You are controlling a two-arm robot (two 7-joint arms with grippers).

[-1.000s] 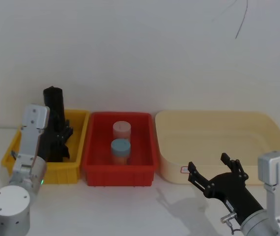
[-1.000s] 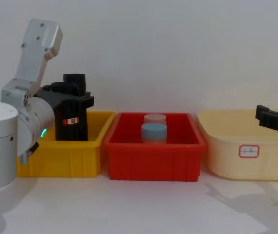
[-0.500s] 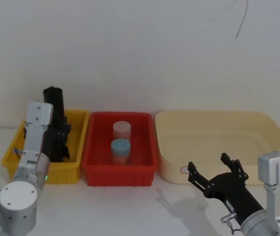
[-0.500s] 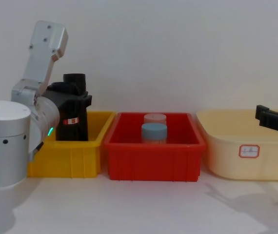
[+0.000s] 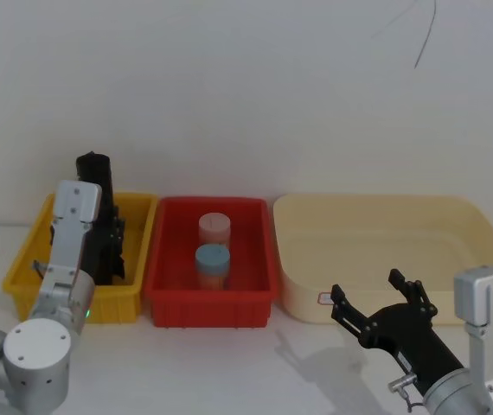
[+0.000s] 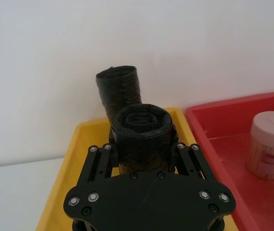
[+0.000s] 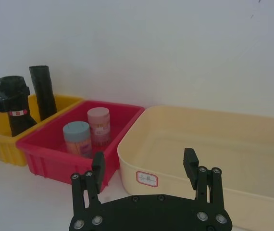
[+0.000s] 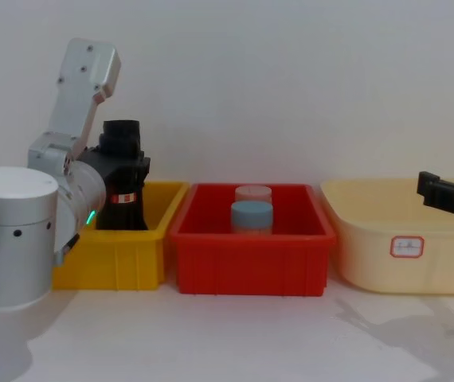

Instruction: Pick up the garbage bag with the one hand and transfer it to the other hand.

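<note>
The garbage bag (image 6: 139, 130) stands upright in the yellow bin (image 8: 115, 255), and its red-and-white band (image 8: 122, 197) shows just above the bin's rim. My left gripper (image 6: 141, 147) is closing on it, one finger at each side of the roll near its top. Seen from the chest, the left gripper (image 8: 123, 165) reaches in from the arm with the green ring. The bag (image 7: 15, 114) also shows far off in the right wrist view. My right gripper (image 5: 368, 290) hovers open and empty in front of the cream tub (image 5: 385, 251), far from the bag.
A plain black roll (image 6: 120, 89) stands just behind the bag in the same bin. The red bin (image 5: 208, 303) in the middle holds a pink-lidded jar (image 5: 214, 228) and a blue-lidded jar (image 5: 213, 258). A white wall closes off the back.
The left arm has swung a little to the right, and the bag's band has drifted right with the gripper. The right arm has not moved.
</note>
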